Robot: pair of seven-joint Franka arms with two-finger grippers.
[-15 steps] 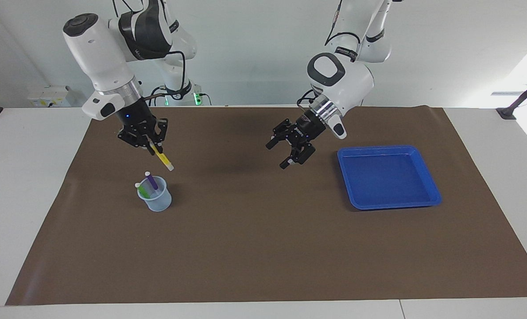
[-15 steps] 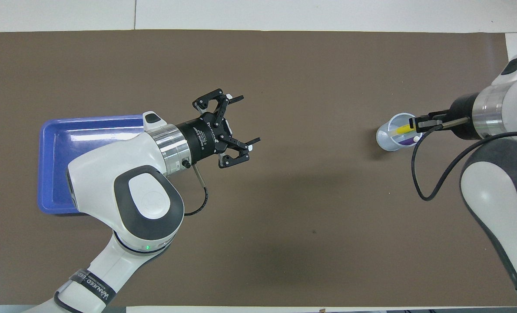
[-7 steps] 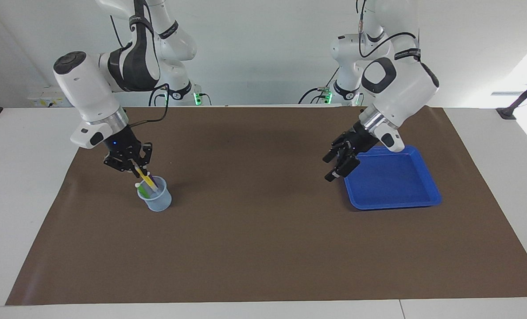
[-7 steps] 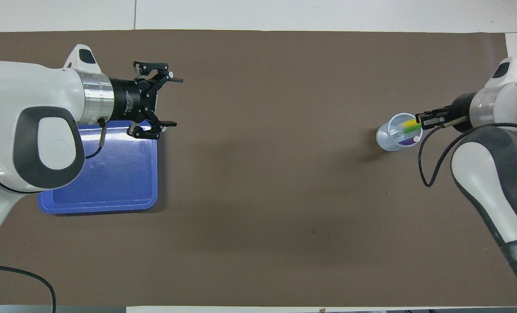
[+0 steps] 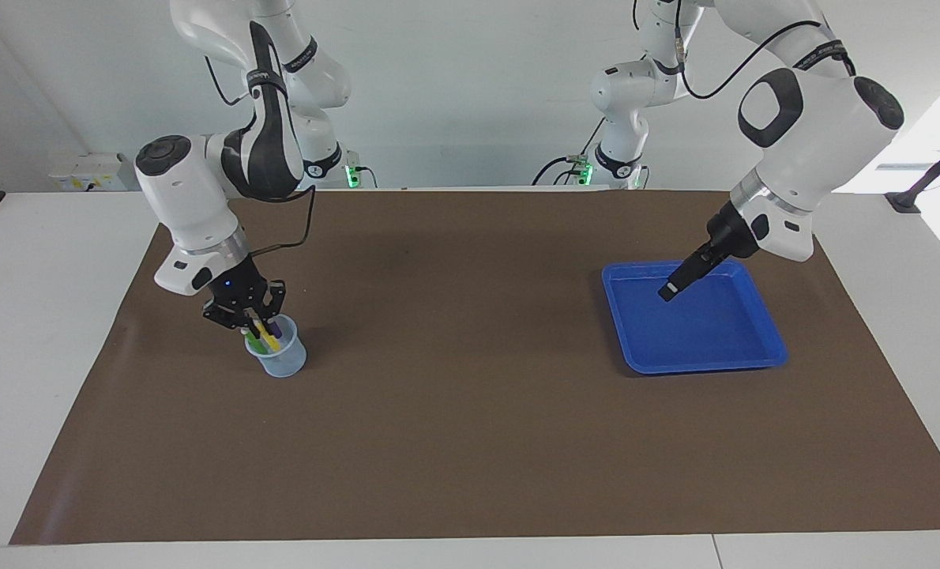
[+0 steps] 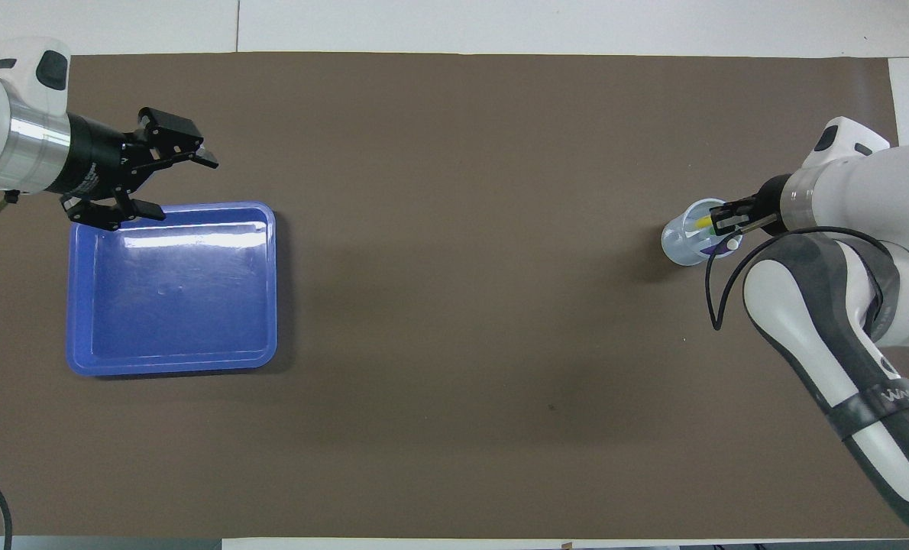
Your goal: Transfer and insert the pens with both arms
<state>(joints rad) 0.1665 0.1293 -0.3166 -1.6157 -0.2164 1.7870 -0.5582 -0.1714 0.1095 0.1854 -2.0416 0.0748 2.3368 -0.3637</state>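
At the right arm's end of the bench [image 5: 470, 506], we see the right gripper [image 5: 253, 322] lowered onto the mouth of a small translucent blue cup [image 5: 279, 356], its fingers pressed together on the yellow pen [image 5: 265, 334]. The pen slants down into the cup, its lower part already inside the rim. Beside it in the same cup we see the green pen [image 5: 254, 343] and the purple pen [image 5: 276, 325], both leaning against the wall; from overhead only slivers of yellow [image 6: 703, 222] and purple [image 6: 711, 247] show past the gripper [image 6: 718, 221] over the cup [image 6: 682, 243].

At the left arm's end, the left gripper [image 5: 668, 289] hangs in the air over the blue tray [image 5: 705, 362], over the part of it farther from the robots. Overhead we see its fingers [image 6: 202, 159] spread wide with nothing between them, the gripper [image 6: 179, 187] over the rim of the tray [image 6: 271, 290]. The tray lies flat on the brown mat [image 5: 470, 442] that covers the bench, and we see only bare blue floor inside it. Cup and tray stand well apart, at the two ends of the mat [image 6: 454, 382], with open brown surface between them.
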